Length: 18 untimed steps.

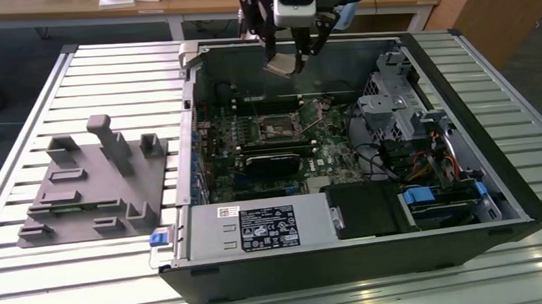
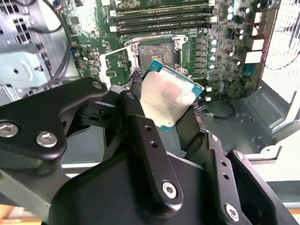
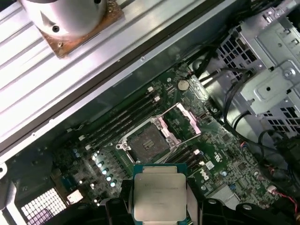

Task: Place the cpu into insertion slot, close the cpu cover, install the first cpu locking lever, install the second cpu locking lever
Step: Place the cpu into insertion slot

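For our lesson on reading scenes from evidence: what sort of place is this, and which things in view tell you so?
Probably a robotics lab or test workshop: an open computer case lies on a slatted metal table, the gripper holds the cpu above it, and wooden desks stand behind.

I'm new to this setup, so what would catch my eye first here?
The tool holds the silvery cpu above the open computer case. On the green board inside, the insertion slot lies bare, its cpu cover flipped open beside it.

One cpu (image 3: 159,196), one insertion slot (image 3: 146,142)
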### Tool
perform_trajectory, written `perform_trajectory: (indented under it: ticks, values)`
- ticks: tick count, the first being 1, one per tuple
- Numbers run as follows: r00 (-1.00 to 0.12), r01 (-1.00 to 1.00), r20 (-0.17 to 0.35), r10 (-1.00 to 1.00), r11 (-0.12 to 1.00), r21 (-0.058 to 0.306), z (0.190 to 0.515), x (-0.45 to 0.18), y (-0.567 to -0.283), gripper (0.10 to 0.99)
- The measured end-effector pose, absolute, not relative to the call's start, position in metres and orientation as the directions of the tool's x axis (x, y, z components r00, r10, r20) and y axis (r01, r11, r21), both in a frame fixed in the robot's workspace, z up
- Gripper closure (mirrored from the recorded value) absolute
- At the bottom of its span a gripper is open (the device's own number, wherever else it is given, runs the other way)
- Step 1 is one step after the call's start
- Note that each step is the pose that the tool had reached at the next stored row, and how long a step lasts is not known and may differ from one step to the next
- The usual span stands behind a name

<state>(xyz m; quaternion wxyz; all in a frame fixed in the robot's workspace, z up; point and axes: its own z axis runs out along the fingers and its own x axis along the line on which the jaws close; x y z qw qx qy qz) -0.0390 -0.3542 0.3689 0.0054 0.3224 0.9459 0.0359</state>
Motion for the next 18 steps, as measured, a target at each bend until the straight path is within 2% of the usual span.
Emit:
perform_trajectory:
  ticks: [18]
  values:
    - [-0.581, 0.812, 0.011, 0.814, 0.579, 0.069, 0.3663, -0.0390, -0.3541, 0.545]
